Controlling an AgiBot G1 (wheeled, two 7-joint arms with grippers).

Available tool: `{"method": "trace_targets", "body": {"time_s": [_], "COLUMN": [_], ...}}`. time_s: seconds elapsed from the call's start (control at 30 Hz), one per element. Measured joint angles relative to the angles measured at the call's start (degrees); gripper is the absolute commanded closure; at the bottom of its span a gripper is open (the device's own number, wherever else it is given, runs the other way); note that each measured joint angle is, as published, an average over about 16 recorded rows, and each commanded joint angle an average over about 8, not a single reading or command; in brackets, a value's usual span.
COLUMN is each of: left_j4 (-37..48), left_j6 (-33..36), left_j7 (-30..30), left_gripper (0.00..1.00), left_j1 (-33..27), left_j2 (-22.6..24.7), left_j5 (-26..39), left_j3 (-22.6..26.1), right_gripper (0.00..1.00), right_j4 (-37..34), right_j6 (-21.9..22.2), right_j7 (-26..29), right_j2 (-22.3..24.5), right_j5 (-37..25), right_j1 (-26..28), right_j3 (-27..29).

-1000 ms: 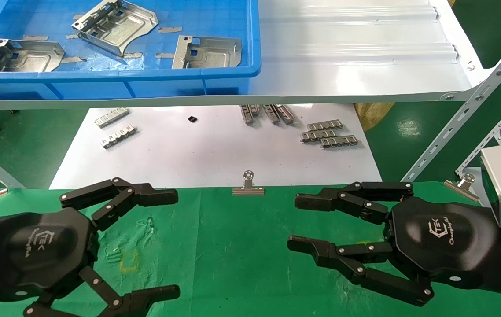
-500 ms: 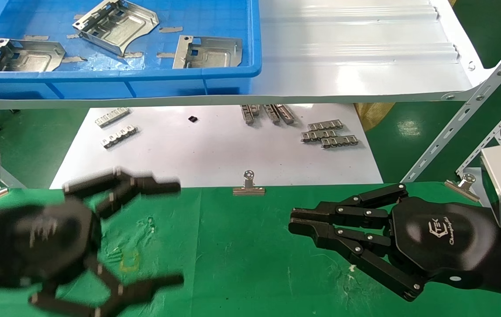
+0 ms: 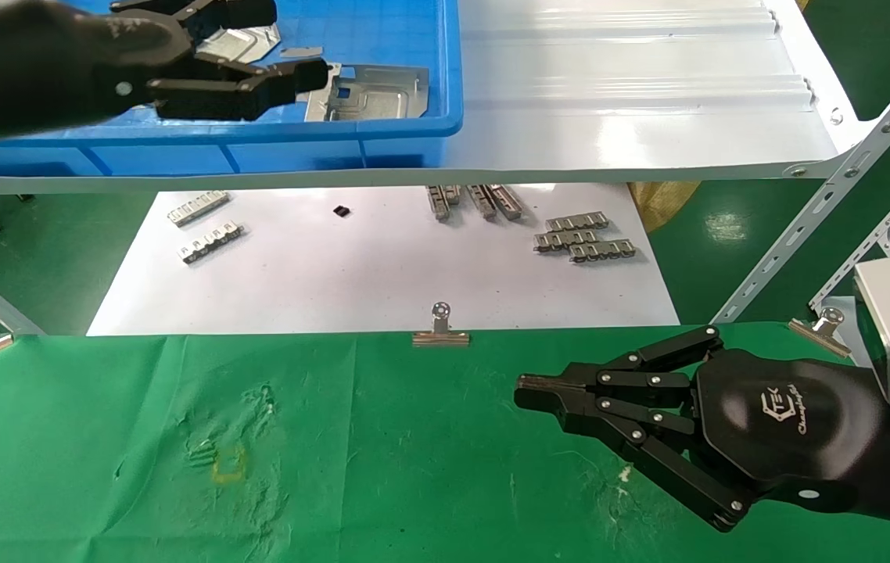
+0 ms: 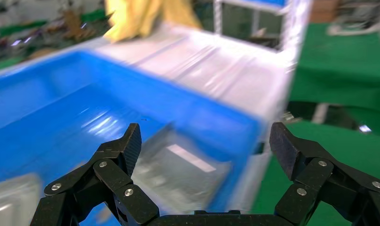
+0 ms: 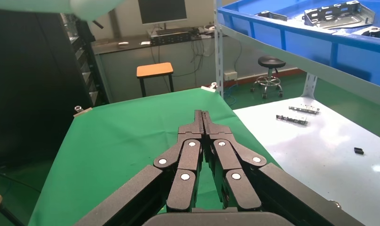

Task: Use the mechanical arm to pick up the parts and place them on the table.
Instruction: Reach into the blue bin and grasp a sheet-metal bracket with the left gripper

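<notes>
Green cloth covers the table (image 3: 382, 438), where the right gripper (image 3: 527, 391) is parked with fingers pressed together. Spread wide, the left gripper (image 3: 273, 47) is held over the blue bin (image 3: 414, 129) containing silvery stamped parts (image 3: 378, 86). Stiff, light, slippery sheet metal is judged best gripped across a folded edge.

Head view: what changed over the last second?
The left gripper rose from over the green table to the blue bin, open over the parts, holding nothing. The right gripper shut, empty, over the table. Parts, clips and strips unmoved.
</notes>
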Motion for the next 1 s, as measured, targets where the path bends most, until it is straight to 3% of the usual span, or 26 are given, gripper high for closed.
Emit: {"method": "trace_targets", "body": {"time_s": [0.1, 0.23, 0.27, 0.37, 0.5, 0.53, 1.0], "left_j4": [7.9, 16.4, 18.2, 22.8, 27.5, 28.3, 34.2], "left_j6": [-3.9, -9.6, -11.1, -15.3, -19.7, -20.3, -21.0], "left_j7": [1.8, 4.2, 4.7, 6.0, 7.2, 7.4, 9.3], "left_gripper": [0.0, 0.0, 0.04, 0.42, 0.92, 1.0, 1.0], "left_j1": [-4.9, -9.9, -10.9, -13.5, -15.8, -16.2, -18.5], "left_j2": [2.7, 5.5, 6.1, 7.6, 9.1, 9.3, 10.8], "left_j5": [4.1, 8.7, 9.8, 12.5, 15.4, 15.9, 18.6], "left_j3": [1.7, 3.7, 4.2, 5.4, 6.8, 7.1, 8.8], "right_gripper": [0.97, 0.47, 0.34, 0.0, 0.0, 0.0, 0.0], "right_j4": [0.0, 0.0, 0.0, 0.0, 0.0, 0.0, 0.0], "right_j6": [0.0, 0.0, 0.0, 0.0, 0.0, 0.0, 0.0], "right_j7": [0.0, 0.0, 0.0, 0.0, 0.0, 0.0, 0.0], "right_j2": [0.0, 0.0, 0.0, 0.0, 0.0, 0.0, 0.0], "right_j5": [0.0, 0.0, 0.0, 0.0, 0.0, 0.0, 0.0], "right_j1": [0.0, 0.0, 0.0, 0.0, 0.0, 0.0, 0.0], "right_j3": [0.0, 0.0, 0.0, 0.0, 0.0, 0.0, 0.0]}}
